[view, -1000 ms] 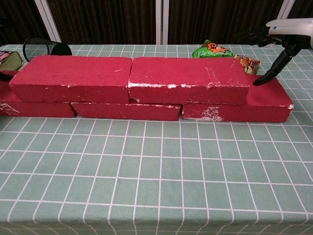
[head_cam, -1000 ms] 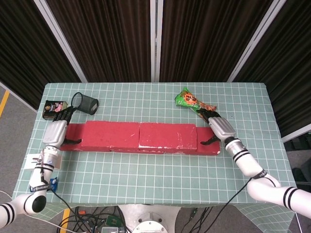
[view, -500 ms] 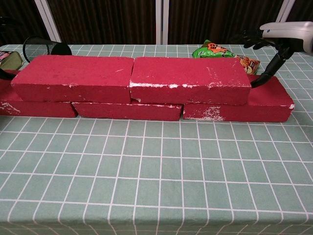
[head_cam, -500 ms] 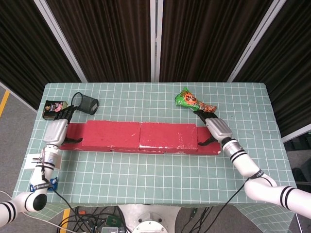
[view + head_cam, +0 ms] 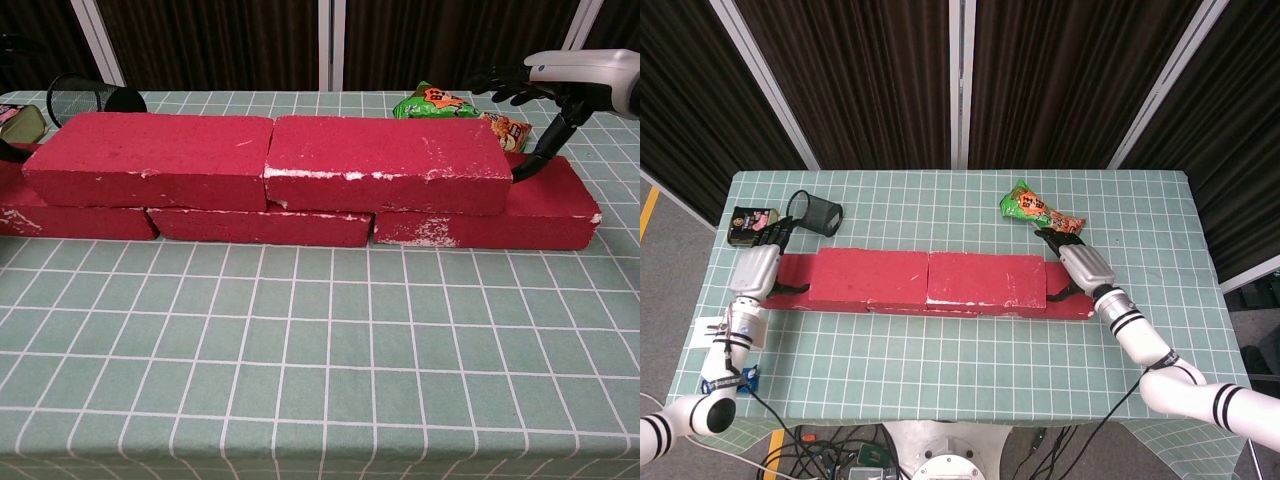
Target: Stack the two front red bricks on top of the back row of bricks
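Observation:
Two red bricks lie end to end on top of the back row: the left top brick (image 5: 868, 279) (image 5: 150, 157) and the right top brick (image 5: 986, 279) (image 5: 385, 160). The lower row (image 5: 262, 225) shows under them, and its ends stick out at the left (image 5: 790, 290) and at the right (image 5: 1072, 304) (image 5: 545, 205). My right hand (image 5: 1080, 264) (image 5: 572, 76) hovers over the right end with its fingers spread, and its thumb reaches down to the right top brick's end face. My left hand (image 5: 762, 264) sits at the left end, fingers spread and holding nothing.
A black mesh cup (image 5: 818, 212) (image 5: 95, 98) lies on its side at the back left beside a tin (image 5: 748, 222). A green snack bag (image 5: 1035, 210) (image 5: 450, 105) lies behind the right end of the bricks. The table's front half is bare checked cloth (image 5: 320, 360).
My right hand has moved left, bringing its thumb against the right top brick's end. The top bricks have barely shifted. My left hand stays at the left end.

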Controlling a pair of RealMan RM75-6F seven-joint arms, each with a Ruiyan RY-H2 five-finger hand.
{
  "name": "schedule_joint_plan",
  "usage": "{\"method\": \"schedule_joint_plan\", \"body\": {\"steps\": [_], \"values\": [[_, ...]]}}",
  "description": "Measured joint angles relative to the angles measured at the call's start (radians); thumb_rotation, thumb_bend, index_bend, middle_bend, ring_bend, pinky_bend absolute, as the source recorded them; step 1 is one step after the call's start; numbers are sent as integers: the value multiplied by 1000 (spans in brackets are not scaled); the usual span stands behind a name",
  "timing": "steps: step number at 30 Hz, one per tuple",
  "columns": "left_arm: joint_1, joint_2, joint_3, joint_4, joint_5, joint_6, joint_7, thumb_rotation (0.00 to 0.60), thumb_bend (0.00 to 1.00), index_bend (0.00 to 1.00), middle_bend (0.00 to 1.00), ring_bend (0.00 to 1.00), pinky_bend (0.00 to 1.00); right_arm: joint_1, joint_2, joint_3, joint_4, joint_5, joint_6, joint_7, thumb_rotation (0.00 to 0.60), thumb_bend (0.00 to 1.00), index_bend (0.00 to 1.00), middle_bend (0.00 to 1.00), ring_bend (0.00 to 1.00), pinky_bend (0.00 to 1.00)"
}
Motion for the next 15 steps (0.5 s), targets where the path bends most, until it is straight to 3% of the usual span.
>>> {"method": "schedule_joint_plan", "body": {"steps": [15], "values": [[2, 9, 1, -6, -1, 0, -9, 600, 16, 35, 0, 0, 0, 1, 2, -1, -8, 3, 4, -7, 600, 13, 0, 0, 0, 0]]}}
